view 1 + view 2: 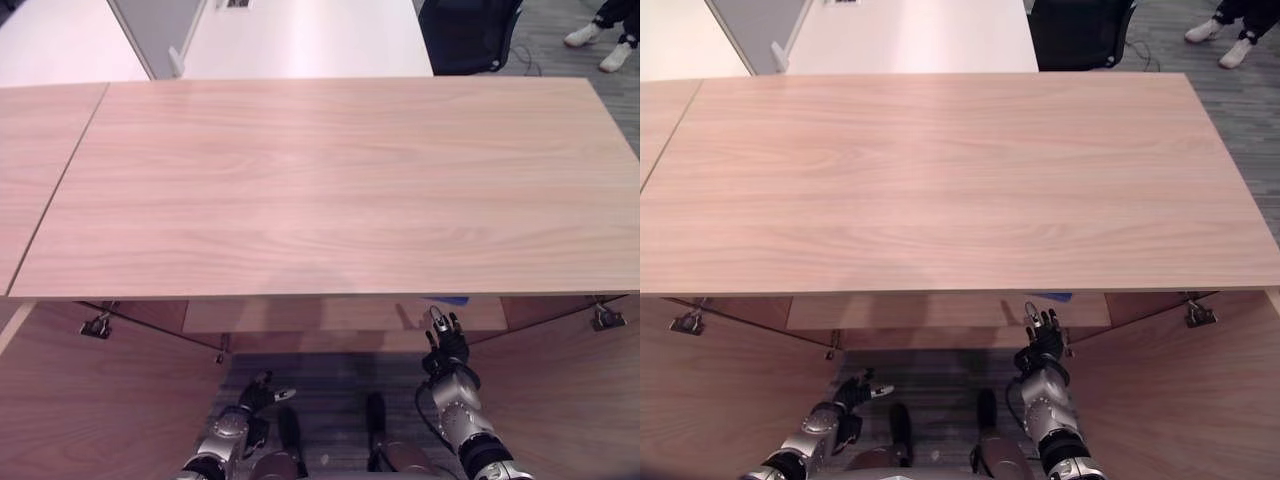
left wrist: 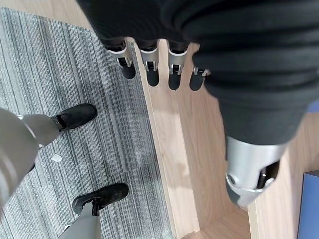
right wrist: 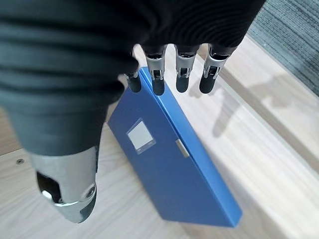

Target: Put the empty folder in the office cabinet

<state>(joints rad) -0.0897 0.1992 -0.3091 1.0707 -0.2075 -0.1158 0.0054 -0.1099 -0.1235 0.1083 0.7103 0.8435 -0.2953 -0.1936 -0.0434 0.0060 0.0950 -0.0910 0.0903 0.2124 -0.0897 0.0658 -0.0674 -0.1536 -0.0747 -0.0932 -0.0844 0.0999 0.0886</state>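
Right hand [image 3: 75, 89] sits closest to the lens in its wrist view, fingers [image 3: 158, 82] straight and relaxed, gripping nothing. Just past those fingertips is the blue folder [image 3: 169, 169], lying flat on the cabinet's wooden shelf [image 3: 279, 164], with the hand near its edge but, as far as I can tell, not clamped on it. From the head camera you only catch a sliver of blue under the cabinet's top panel [image 1: 330, 180], right above that hand, so the folder is already inside. Left hand [image 2: 249, 99] hangs low near the cabinet's open front, fingers straight too, holding nothing.

My read: the placing step is basically done and we're at the release stage. Next move should be pulling the right hand straight back out without clipping the folder.
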